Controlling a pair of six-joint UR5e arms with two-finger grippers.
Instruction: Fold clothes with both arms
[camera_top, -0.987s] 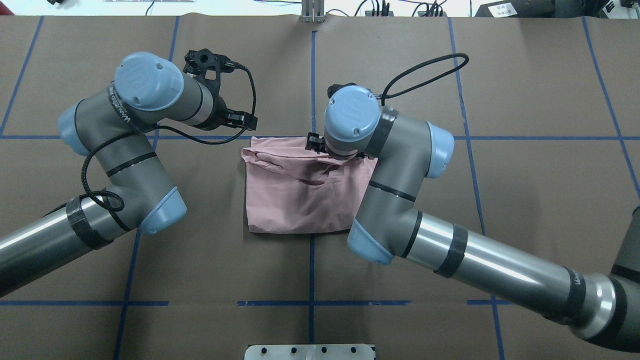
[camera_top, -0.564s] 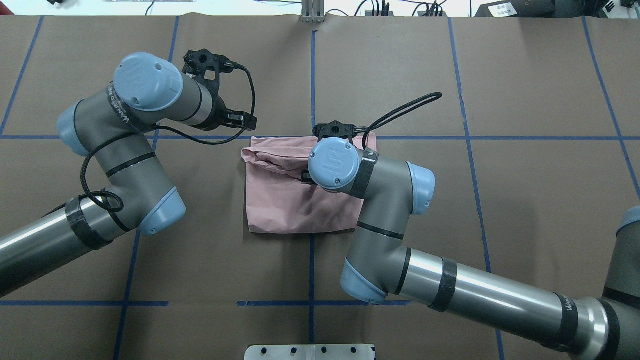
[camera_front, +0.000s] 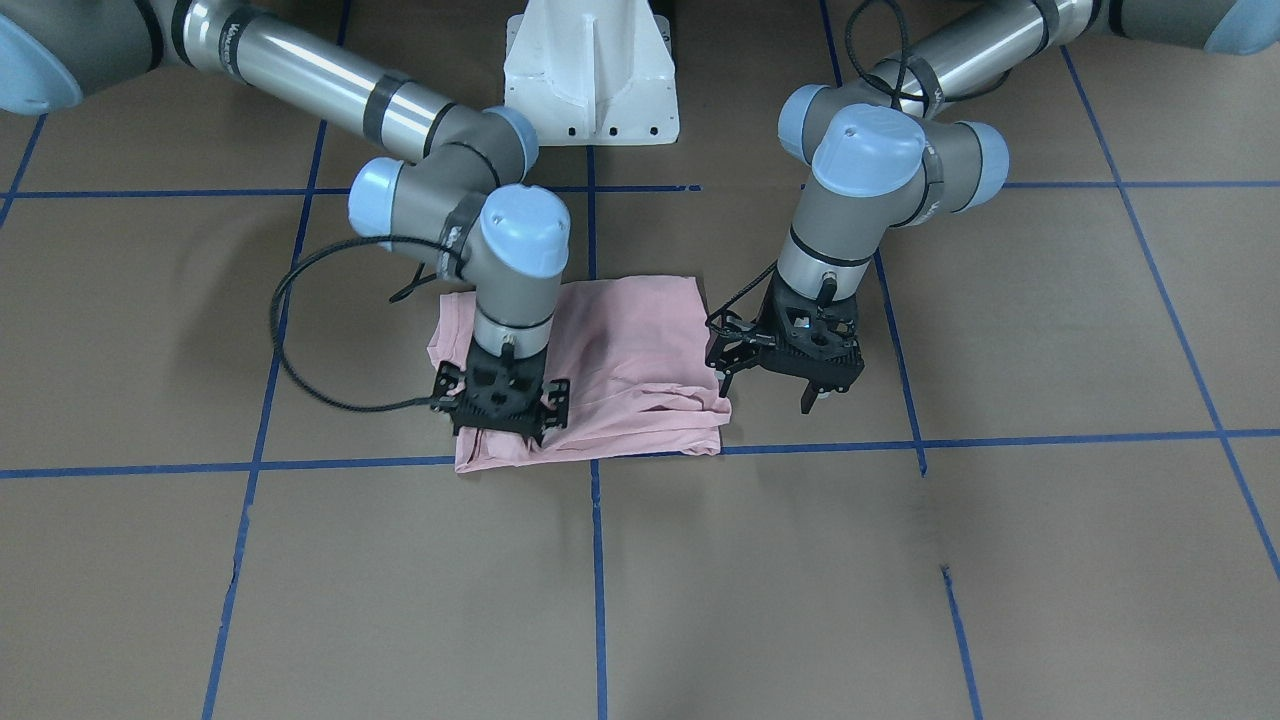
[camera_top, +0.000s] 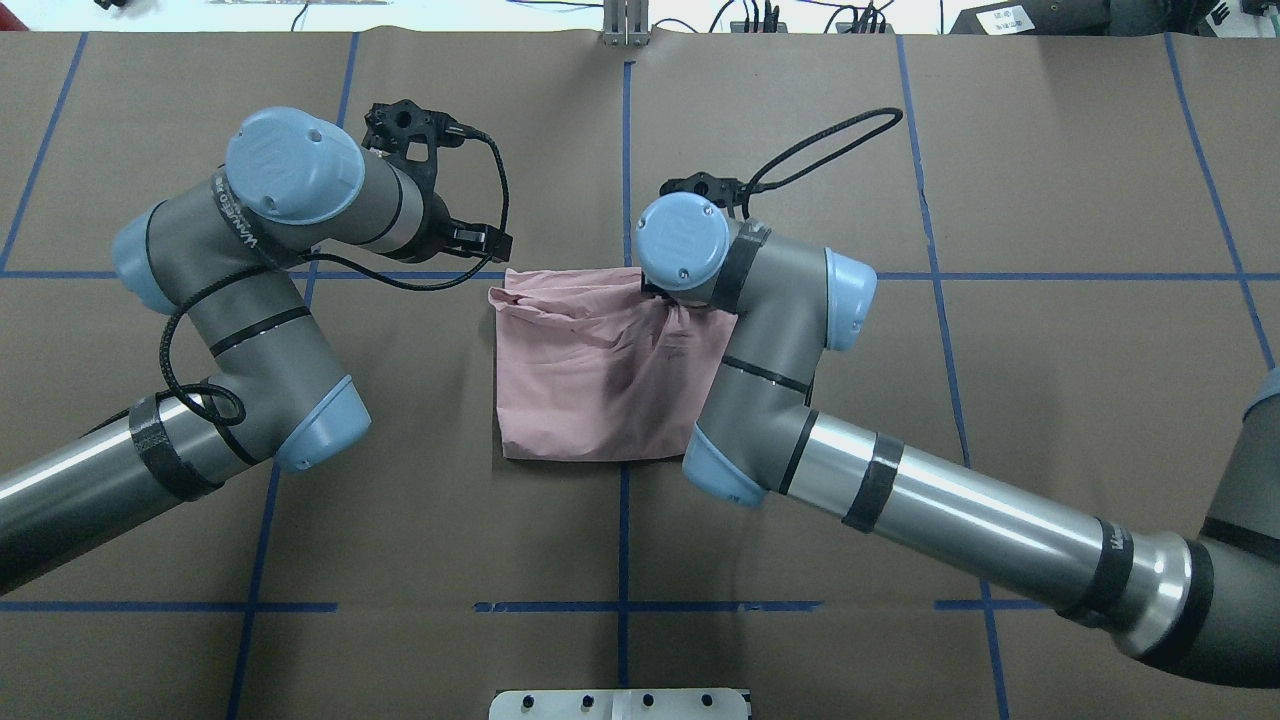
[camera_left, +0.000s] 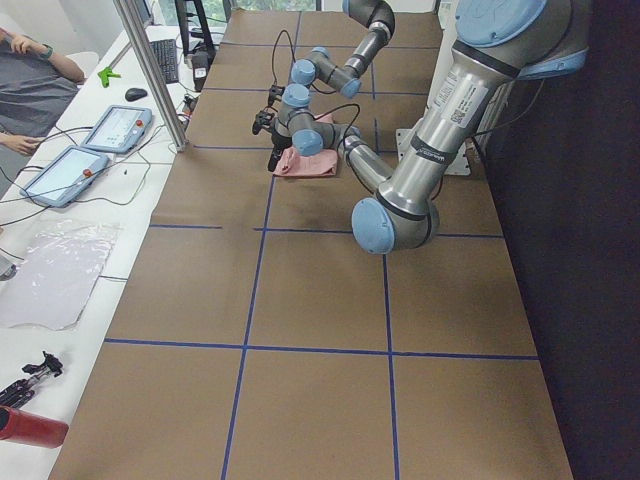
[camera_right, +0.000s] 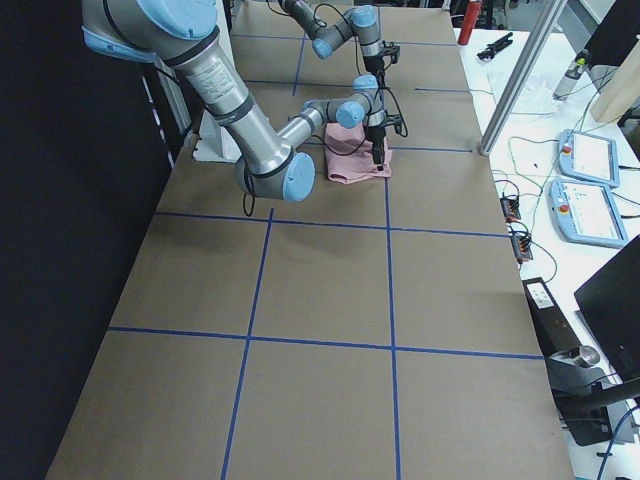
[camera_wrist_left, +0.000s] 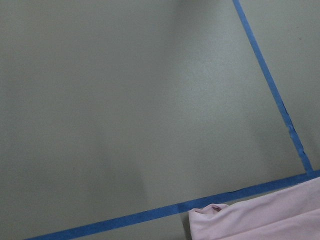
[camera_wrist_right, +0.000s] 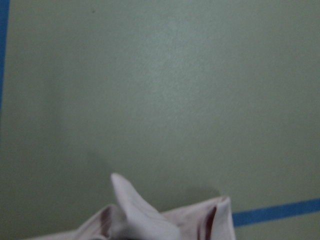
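The pale pink T-shirt (camera_front: 630, 340) lies folded into a rough square on the brown table, its print hidden; it also shows in the overhead view (camera_top: 590, 380). My right gripper (camera_front: 505, 415) points down on the shirt's far edge at its right end. It is open over a fold of fabric, which rises as a peak in the right wrist view (camera_wrist_right: 135, 210). In the overhead view its own wrist hides it. My left gripper (camera_front: 765, 392) is open and empty, hovering just beside the shirt's far left corner (camera_wrist_left: 215, 212), not touching it.
Blue tape lines (camera_front: 800, 445) grid the brown paper table. The white pedestal (camera_front: 590, 70) stands at the robot's side of the table. A side bench with tablets (camera_left: 110, 130) and an operator's arm runs along the far edge.
My right wrist swung toward the robot over the shirt, then back out to its far edge. The shirt's right side is now gathered under it. The left arm barely moved.
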